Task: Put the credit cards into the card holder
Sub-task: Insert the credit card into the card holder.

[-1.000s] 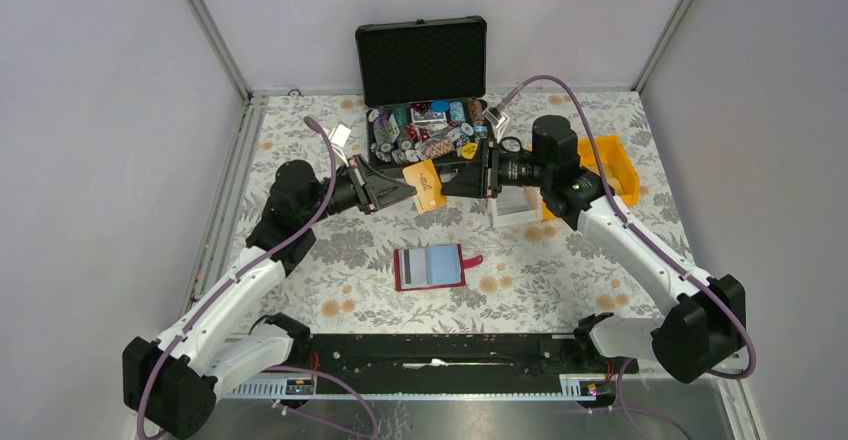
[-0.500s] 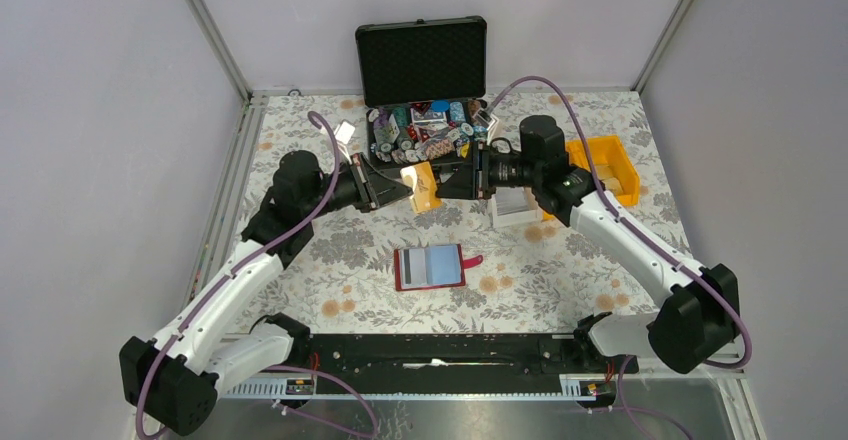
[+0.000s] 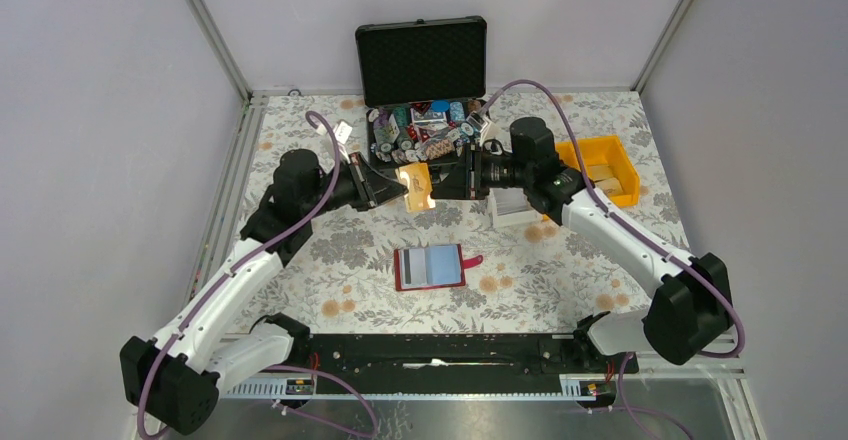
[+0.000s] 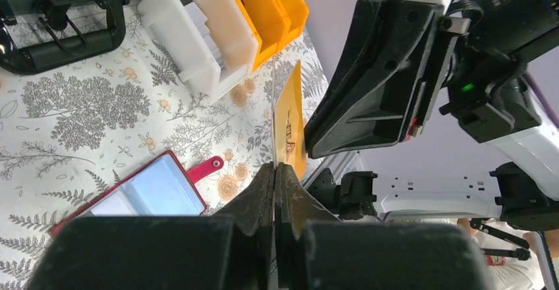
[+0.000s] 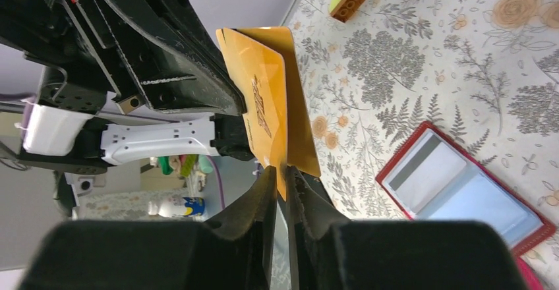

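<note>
Card holder (image 5: 527,240) corner off-frame

1. No writing can be read anywhere.
2. The gold card (image 5: 267,99) carries a dark printed mark on its face, too small and slanted to make out in either wrist view.

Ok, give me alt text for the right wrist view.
Two overlapping gold cards sit mid-frame, pinched from below by the right tool and held at their left by the left tool. Lower right, the red card holder lies open on the floral table, holding a grey card and a pale blue card.
</note>
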